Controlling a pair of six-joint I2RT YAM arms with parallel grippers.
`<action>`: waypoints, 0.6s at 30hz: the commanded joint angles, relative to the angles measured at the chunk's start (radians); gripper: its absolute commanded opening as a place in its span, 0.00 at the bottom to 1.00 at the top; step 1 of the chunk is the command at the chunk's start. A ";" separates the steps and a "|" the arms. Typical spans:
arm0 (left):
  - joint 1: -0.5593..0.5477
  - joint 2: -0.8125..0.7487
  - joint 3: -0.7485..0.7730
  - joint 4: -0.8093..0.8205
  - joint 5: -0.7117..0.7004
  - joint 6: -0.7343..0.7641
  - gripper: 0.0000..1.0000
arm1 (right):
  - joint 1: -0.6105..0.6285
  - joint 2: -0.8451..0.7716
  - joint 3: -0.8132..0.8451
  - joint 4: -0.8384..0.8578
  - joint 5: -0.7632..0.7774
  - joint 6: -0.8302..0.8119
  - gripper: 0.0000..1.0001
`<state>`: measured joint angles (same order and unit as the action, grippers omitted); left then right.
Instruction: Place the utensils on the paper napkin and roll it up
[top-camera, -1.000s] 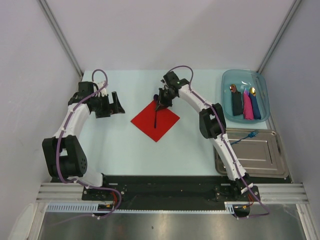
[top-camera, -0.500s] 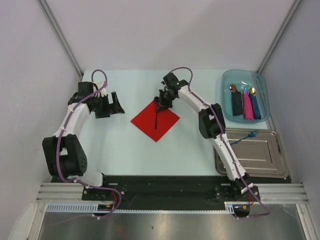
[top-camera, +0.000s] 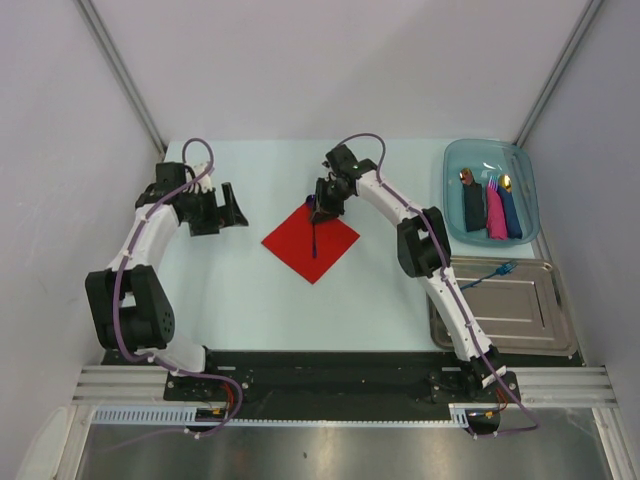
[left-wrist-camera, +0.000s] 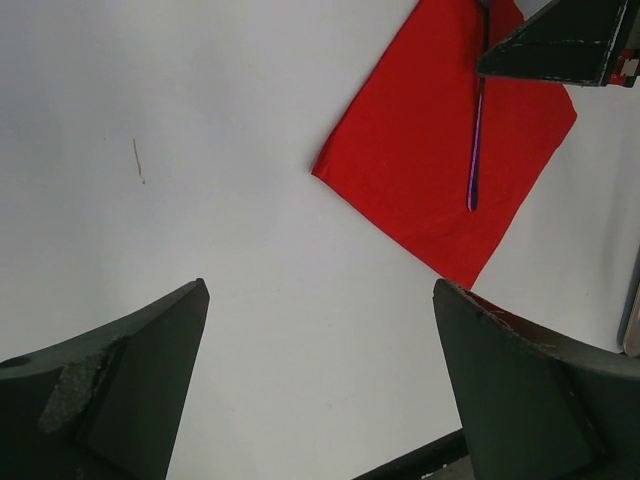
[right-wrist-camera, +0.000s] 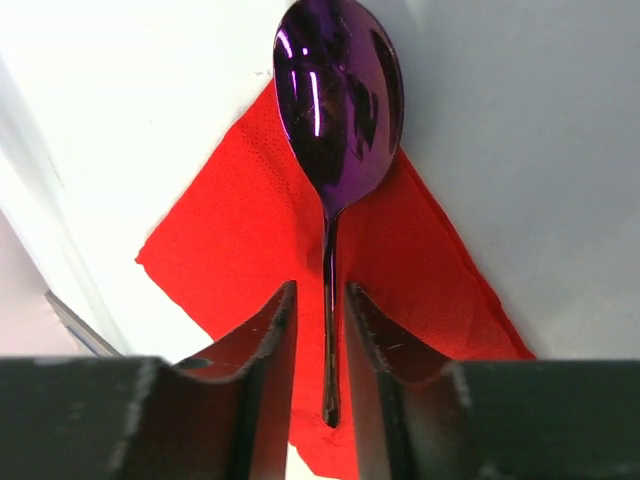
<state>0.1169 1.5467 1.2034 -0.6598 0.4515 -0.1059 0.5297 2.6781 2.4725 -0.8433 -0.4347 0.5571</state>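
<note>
Across the red paper napkin, square and finely dimpled, on a smooth white table: glossy purple spoon, oval bowl overhanging one corner, thin dark handle between the right gripper's slightly parted fingers, not pinched. Over bare table at left, left gripper spread wide. On the dull metal tray at right, slim blue utensil.

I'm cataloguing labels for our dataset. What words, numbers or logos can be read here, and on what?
None can be read. No print shows on the red napkin, the purple spoon, the blue tub or the metal tray.
</note>
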 joint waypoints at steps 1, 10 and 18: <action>0.009 0.000 0.081 0.011 0.016 0.002 1.00 | -0.033 -0.093 0.028 0.004 0.011 0.024 0.34; -0.032 -0.098 0.122 0.075 0.006 0.049 1.00 | -0.167 -0.490 -0.220 -0.002 0.028 -0.034 0.63; -0.074 -0.211 0.032 0.137 -0.086 0.019 1.00 | -0.521 -1.138 -0.877 -0.077 0.131 -0.060 0.65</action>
<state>0.0479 1.4025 1.2671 -0.5766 0.4137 -0.0776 0.1753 1.7950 1.8416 -0.8383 -0.3706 0.5335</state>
